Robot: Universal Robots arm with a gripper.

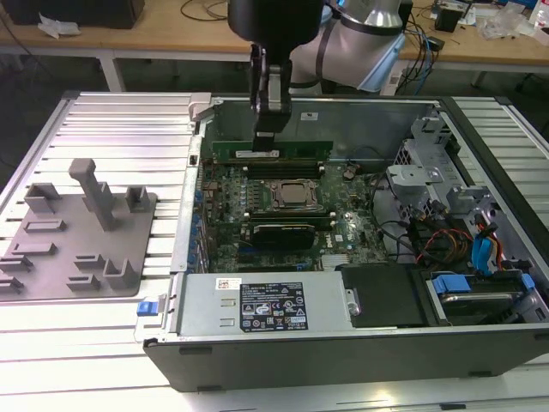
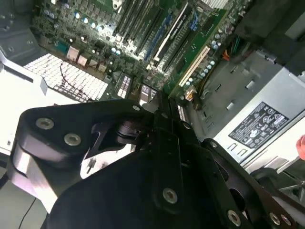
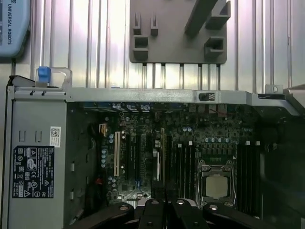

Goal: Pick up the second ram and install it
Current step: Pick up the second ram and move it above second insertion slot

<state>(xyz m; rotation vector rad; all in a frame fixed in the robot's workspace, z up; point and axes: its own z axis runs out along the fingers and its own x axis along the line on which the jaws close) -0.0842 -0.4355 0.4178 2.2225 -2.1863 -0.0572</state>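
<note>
The second ram (image 1: 296, 151) is a long green stick hanging level inside the open computer case, just above the black memory slots (image 1: 287, 169) on the far side of the CPU socket (image 1: 296, 196). My gripper (image 1: 268, 137) comes down from above and is shut on the stick near its middle. In the first wrist view the stick shows edge-on as a thin line (image 3: 163, 152) running out from my fingers (image 3: 153, 210), over the motherboard beside the CPU socket (image 3: 217, 183). In the second wrist view the black gripper body (image 2: 157, 157) covers the stick.
A grey fixture plate (image 1: 77, 232) with upright holders lies on the ribbed table at the exterior view's left. The power supply (image 1: 266, 305) fills the case's near side. A drive cage and cables (image 1: 463, 232) crowd the right. A black module (image 1: 279, 232) sits beside the socket.
</note>
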